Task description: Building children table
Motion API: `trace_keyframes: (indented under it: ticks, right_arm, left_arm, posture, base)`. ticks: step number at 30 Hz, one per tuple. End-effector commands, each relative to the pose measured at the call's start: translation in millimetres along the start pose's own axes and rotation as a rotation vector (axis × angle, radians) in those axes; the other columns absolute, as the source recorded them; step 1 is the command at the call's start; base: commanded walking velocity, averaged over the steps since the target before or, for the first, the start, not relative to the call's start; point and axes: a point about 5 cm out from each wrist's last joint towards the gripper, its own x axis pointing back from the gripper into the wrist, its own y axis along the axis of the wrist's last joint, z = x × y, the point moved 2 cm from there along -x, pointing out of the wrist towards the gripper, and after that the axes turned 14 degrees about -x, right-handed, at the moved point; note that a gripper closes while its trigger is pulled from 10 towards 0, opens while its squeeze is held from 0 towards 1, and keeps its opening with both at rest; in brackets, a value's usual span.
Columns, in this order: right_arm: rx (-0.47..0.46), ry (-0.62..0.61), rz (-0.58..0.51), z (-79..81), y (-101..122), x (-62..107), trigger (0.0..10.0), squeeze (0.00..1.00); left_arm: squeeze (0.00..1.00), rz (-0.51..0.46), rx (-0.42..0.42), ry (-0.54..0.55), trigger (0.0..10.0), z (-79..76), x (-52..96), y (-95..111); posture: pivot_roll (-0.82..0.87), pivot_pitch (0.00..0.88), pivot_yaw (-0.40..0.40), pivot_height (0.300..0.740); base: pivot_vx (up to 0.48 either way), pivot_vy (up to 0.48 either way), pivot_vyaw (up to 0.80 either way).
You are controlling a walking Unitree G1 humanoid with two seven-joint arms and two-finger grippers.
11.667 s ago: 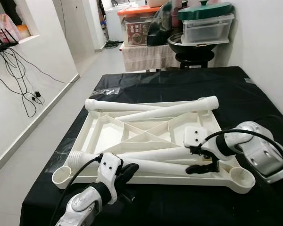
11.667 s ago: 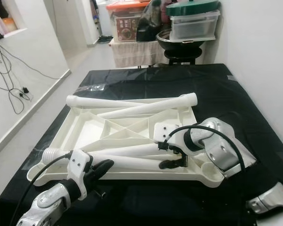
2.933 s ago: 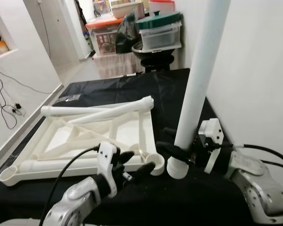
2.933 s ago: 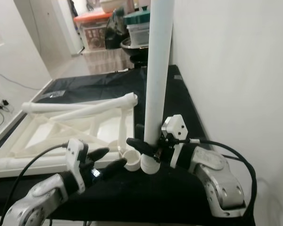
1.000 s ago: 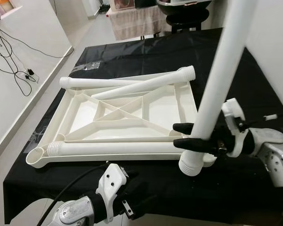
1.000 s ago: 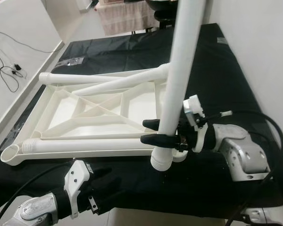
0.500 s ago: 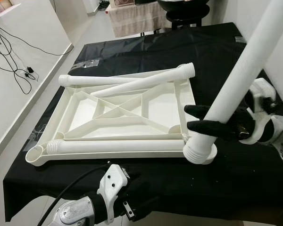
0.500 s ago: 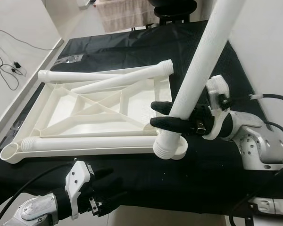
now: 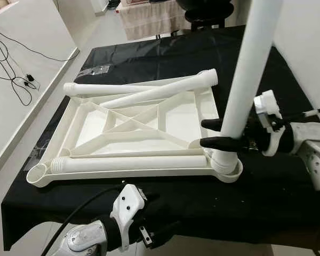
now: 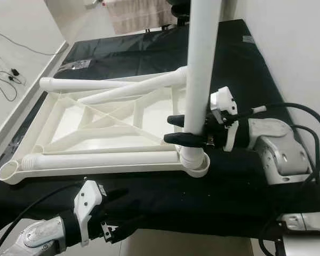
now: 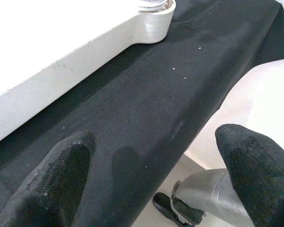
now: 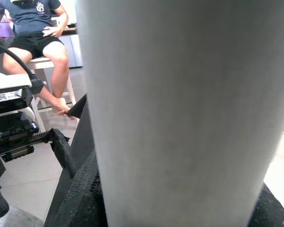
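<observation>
loose legs [image 9: 141, 90] barring tabletop's [image 9: 149, 140] far edge

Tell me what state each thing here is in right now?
Tabletop: upside down on the black cloth.
Held leg: upright, lower end in the corner socket.
Loose legs: lying on the tabletop.
Right gripper: shut on the held leg.
Left gripper: open, at the near table edge.

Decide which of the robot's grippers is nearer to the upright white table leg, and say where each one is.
Right. The right gripper is clamped around the upright leg just above the tabletop's corner socket. The left gripper is open over the near table edge, apart from it.
</observation>
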Motion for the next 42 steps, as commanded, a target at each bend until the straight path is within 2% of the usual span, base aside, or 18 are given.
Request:
trace_keyframes:
  ticks: [1,12,17,24,35,42]
  right_arm:
    - [-0.084,-0.017,0.087,-4.1,-26.1,-2.8,10.0,0.00]
    - [-0.134,0.116,0.155,9.2,-35.0,3.3,10.0,0.00]
    - [-0.129,0.112,0.138,6.4,-31.3,4.0,10.0,0.00]
    - [-0.175,0.136,0.057,4.3,-21.3,6.7,10.0,0.00]
    - [-0.214,0.115,0.009,-1.5,-21.4,12.8,10.0,0.00]
    - [-0.188,0.012,-0.012,-12.0,-27.1,6.7,10.0,0.00]
  left_arm:
    - [0.00,0.017,0.013,-0.015,10.0,-3.2,2.7,-2.6]
    - [0.00,0.017,0.014,-0.021,10.0,-3.1,1.9,-2.9]
    - [0.00,0.017,0.016,-0.023,10.0,-3.1,1.8,-3.1]
    - [0.00,0.017,0.016,-0.021,10.0,-3.0,1.7,-3.3]
    - [0.00,0.016,0.017,-0.024,10.0,-3.3,1.2,-3.3]
    - [0.00,0.016,0.020,-0.033,10.0,-4.6,1.0,-4.0]
  posture:
    - [0.00,0.242,0.173,0.740]
    - [0.00,0.242,0.173,0.740]
    - [0.00,0.243,0.172,0.740]
    - [0.00,0.245,0.169,0.740]
    - [0.00,0.243,0.166,0.740]
    - [0.00,0.237,0.169,0.740]
  base:
    - [0.000,0.000,0.00]
    - [0.000,0.000,0.00]
    - [0.000,0.000,0.00]
    - [0.000,0.000,0.00]
    - [0.000,0.000,0.00]
    - [0.000,0.000,0.00]
